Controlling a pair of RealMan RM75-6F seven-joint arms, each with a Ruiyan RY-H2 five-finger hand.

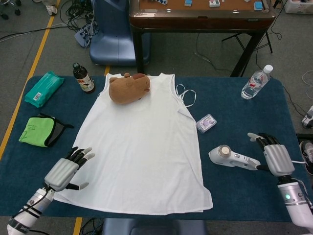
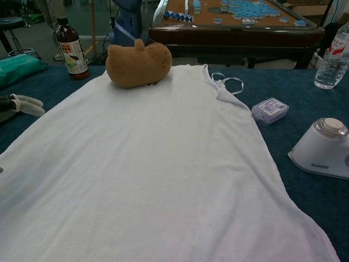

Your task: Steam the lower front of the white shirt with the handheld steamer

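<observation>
Steamer [image 1: 233, 157] lay alone beside the shirt [image 1: 142, 147].
Both hands, left [image 1: 62, 171] and right [image 1: 277, 157], were spread and empty; the chest view cut off the right.

The chest view cuts off the handheld steamer [image 2: 322, 147] at its right edge, so only the round head and white body show; its handle and cord lie outside that picture. The right hand [image 1: 276, 155] does not appear there at all. Of the left hand [image 1: 64, 169], the chest view catches only pale fingertips [image 2: 27, 103] at the left edge. The white shirt [image 1: 142, 147] runs past the bottom of the chest view, hiding its hem. The stuffed toy [image 1: 128, 87] covers part of the neckline. The label on the small purple box [image 1: 206, 123] is too small to read, perhaps a card pack.
</observation>
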